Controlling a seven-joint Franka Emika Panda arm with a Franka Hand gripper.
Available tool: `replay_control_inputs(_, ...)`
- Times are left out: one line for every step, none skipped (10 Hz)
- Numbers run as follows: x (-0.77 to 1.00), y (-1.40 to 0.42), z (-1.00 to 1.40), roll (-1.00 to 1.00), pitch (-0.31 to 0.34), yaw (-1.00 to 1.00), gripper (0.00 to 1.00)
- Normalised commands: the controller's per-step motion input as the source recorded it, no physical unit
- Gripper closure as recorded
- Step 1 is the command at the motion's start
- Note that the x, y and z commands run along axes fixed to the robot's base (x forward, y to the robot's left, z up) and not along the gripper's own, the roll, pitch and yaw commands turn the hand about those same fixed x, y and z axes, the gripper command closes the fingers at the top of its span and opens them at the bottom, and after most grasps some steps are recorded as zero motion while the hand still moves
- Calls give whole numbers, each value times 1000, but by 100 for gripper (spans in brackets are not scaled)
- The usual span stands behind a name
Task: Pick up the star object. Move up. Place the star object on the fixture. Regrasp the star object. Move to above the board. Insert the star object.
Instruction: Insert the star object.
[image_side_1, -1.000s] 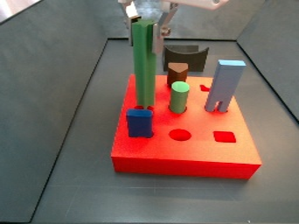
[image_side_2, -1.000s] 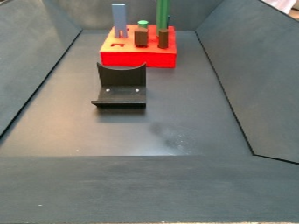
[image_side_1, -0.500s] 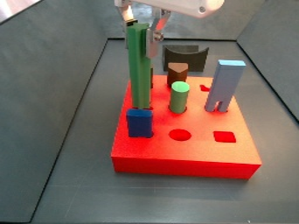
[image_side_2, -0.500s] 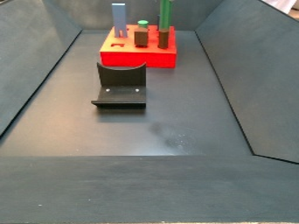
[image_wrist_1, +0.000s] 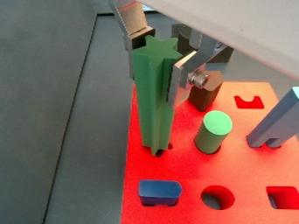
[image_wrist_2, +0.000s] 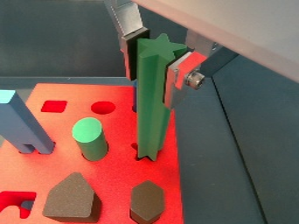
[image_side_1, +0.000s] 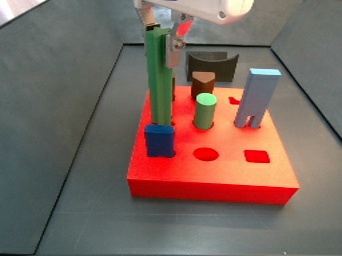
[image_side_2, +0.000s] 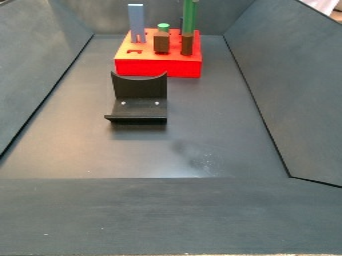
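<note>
The star object (image_wrist_1: 156, 96) is a long dark-green prism standing upright. Its lower end is at, not in, a hole of the red board (image_wrist_1: 187, 175). My gripper (image_wrist_1: 160, 54) is shut on its top end, with a silver finger pressed to each side. Both wrist views show this grip, with the gripper (image_wrist_2: 156, 61) over the star object (image_wrist_2: 152, 105) and the board (image_wrist_2: 117, 166). In a side view the gripper (image_side_1: 164, 35) holds the star object (image_side_1: 159, 80) at the board's (image_side_1: 227, 170) left side. The fixture (image_side_2: 138, 95) stands on the floor behind the board (image_side_2: 160, 68).
On the board stand a light-green cylinder (image_side_1: 206, 110), a tall grey-blue block (image_side_1: 257, 98), a small blue block (image_side_1: 160, 140) and brown pegs (image_wrist_2: 73, 197). Round and square holes (image_side_1: 206, 155) lie open near the front. Dark sloping walls enclose the floor (image_side_2: 201, 150).
In a side view the gripper and the star object's top have shifted slightly left and a little lower. The prism is still not in the board.
</note>
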Motion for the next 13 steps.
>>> replay_control_inputs(89,0,-329,0,-44,331,100)
replay_control_inputs(163,0,-340,0,-37,503,100)
replay_control_inputs(254,26,-343,0,-3,546,100)
replay_control_inputs(286,31,-354,0,0,531,100)
replay_control_inputs(283,46,-346,0,0,491,100)
replay_control_inputs(171,51,-320,13,0,306,100)
replay_control_inputs(0,0,-263,9,0,31,100)
replay_control_inputs(-177,0,-217,0,0,0,100)
replay_control_inputs(-297,0,-157,0,0,0,100)
replay_control_inputs(-331,0,-123,0,4,-3,100)
replay_control_inputs(-300,0,-157,23,49,-54,100)
replay_control_inputs(-203,0,-191,4,13,-46,100)
replay_control_inputs(-20,-20,-246,0,0,-66,100)
